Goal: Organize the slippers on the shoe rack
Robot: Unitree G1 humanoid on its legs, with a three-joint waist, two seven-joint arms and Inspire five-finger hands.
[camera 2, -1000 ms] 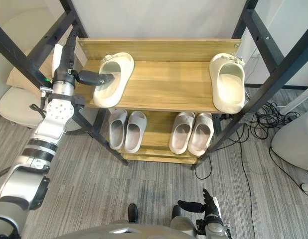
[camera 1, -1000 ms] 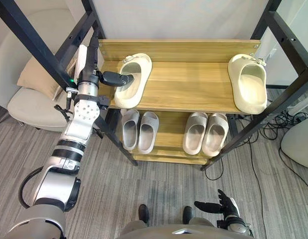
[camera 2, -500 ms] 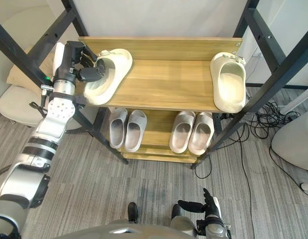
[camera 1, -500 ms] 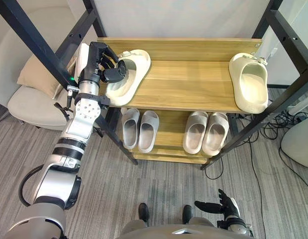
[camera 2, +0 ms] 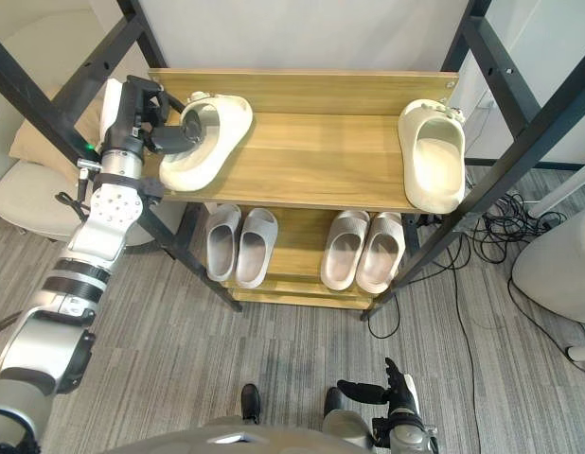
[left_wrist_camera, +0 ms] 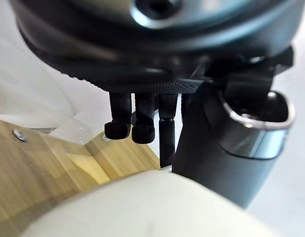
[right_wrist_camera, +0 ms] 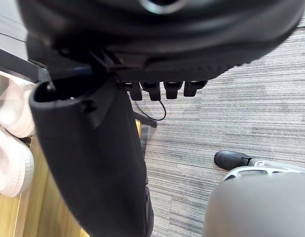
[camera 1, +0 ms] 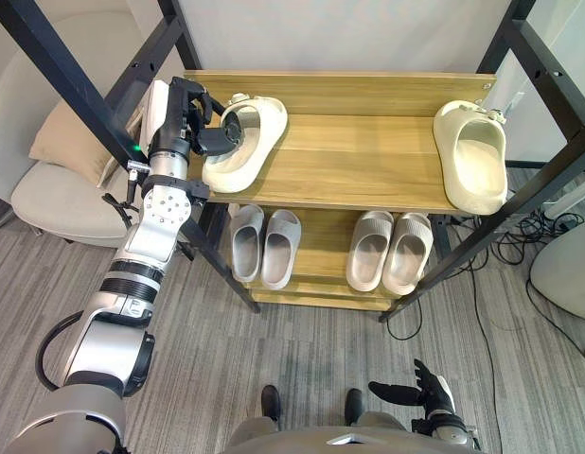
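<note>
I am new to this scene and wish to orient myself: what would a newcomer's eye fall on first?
The dark left hand grips a cream foam slipper at the left end of the wooden rack's top shelf, while a matching cream slipper lies alone at the right end. Below, two pairs of pale grey slippers stand side by side on the lower shelf. The right hand hangs open, low above the grey carpet.

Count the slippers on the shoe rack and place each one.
6. Top shelf: left cream slipper, gripped by the left robot hand; right cream slipper at the other end. Lower shelf: left grey pair and right grey pair, side by side. None looks hidden.
</note>
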